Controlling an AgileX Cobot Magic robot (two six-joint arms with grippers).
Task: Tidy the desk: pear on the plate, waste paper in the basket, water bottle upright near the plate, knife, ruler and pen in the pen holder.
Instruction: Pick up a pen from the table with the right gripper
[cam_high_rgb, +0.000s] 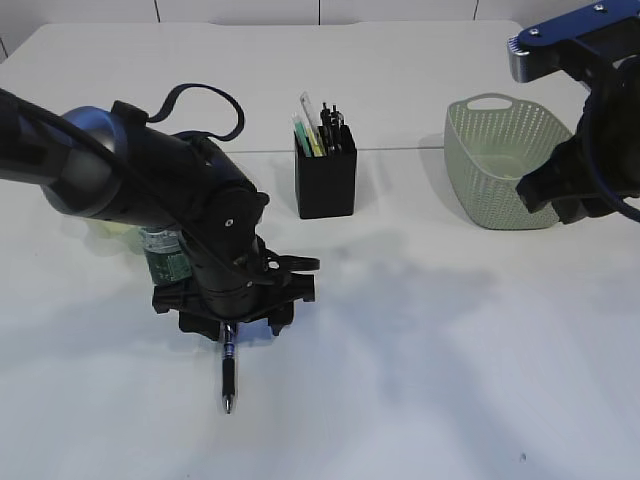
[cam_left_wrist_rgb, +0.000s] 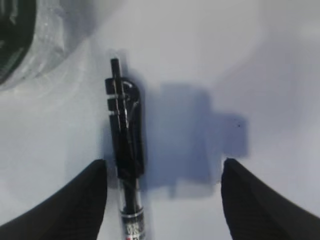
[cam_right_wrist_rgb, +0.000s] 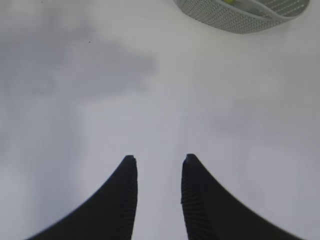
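Note:
A black pen (cam_high_rgb: 228, 375) lies on the white desk (cam_high_rgb: 420, 340). My left gripper (cam_high_rgb: 232, 325) is low over its upper end and open. In the left wrist view the pen (cam_left_wrist_rgb: 125, 145) lies between the fingers, close to the left finger (cam_left_wrist_rgb: 85, 200), ungripped. The water bottle (cam_high_rgb: 165, 255) stands upright just behind that arm. A pale green edge of the plate (cam_high_rgb: 100, 232) peeks out beside it; the pear is hidden. The black pen holder (cam_high_rgb: 325, 180) holds the clear ruler (cam_high_rgb: 308, 108) and several pens; I cannot pick out the knife. My right gripper (cam_right_wrist_rgb: 158, 160) hangs open and empty.
The green basket (cam_high_rgb: 505, 160) stands at the back right, with the right arm (cam_high_rgb: 575, 180) raised beside it. In the right wrist view the basket's rim (cam_right_wrist_rgb: 235, 15) shows at the top, with something yellow inside.

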